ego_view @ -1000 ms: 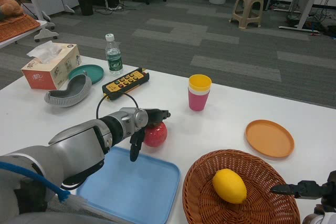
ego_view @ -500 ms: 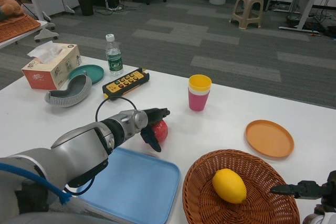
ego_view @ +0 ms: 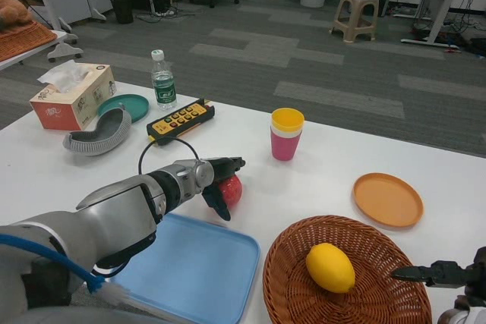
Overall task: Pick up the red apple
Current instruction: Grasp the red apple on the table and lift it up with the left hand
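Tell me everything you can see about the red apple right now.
The red apple is a glossy, round, red fruit on the white table, just beyond the blue tray's far edge. The left hand wraps it, fingers over its top and front, hiding its left side. Whether it is lifted cannot be told.

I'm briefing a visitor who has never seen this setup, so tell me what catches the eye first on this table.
First, the left hand curled around the red apple mid-table, just beyond the blue tray. Next, the yellow lemon lying in the wicker basket at the near right, with the orange plate beyond it. The stacked yellow and pink cups stand behind the apple.
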Robot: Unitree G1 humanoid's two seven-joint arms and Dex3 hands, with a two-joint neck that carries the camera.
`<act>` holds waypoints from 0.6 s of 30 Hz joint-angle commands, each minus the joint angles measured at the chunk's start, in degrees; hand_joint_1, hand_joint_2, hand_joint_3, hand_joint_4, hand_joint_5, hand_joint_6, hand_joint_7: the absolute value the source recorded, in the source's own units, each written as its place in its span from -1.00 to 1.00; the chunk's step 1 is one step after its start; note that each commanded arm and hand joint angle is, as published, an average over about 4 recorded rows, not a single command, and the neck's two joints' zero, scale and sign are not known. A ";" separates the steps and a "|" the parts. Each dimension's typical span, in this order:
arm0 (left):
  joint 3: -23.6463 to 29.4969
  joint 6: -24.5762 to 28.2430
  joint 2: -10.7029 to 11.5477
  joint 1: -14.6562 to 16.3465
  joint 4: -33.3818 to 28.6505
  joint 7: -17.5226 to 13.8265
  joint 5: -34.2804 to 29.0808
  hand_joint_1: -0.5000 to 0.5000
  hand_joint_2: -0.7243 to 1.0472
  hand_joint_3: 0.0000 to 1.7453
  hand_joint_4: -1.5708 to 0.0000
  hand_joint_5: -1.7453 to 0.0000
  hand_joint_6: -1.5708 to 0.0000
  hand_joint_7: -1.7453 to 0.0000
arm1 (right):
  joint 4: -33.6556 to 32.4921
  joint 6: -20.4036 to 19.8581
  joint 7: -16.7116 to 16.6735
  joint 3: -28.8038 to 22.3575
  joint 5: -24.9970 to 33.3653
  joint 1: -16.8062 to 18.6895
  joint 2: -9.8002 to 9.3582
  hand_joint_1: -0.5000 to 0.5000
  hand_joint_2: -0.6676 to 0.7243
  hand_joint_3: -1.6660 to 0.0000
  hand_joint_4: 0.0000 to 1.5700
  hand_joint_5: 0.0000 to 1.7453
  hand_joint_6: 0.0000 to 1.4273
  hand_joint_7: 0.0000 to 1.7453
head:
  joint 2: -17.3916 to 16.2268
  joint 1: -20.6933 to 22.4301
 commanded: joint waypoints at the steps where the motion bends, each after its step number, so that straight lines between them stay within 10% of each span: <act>1: -1.64 1.08 0.51 1.89 1.32 -0.79 -1.66 -1.00 0.98 -0.90 1.00 0.53 0.87 0.46 | -0.12 -0.42 -0.01 0.03 0.35 0.57 -0.36 0.75 1.00 1.00 -1.00 -1.00 -1.00 -1.00 | 0.01 0.04; 6: 2.77 -0.68 0.45 4.00 1.01 -1.51 -3.77 -1.00 0.90 -0.90 0.92 0.29 0.67 0.06 | -0.23 -0.40 -0.01 -0.11 0.33 0.62 -0.23 0.75 1.00 1.00 -1.00 -1.00 -1.00 -1.00 | -0.12 -0.30; 18: 30.06 -16.96 -0.32 11.78 -3.71 -1.31 -9.88 -1.00 0.90 -0.90 0.35 -0.38 0.63 -0.12 | -0.30 -0.38 -0.01 -0.22 0.33 1.01 -0.12 0.75 1.00 1.00 -1.00 -1.00 -1.00 -1.00 | -0.17 0.11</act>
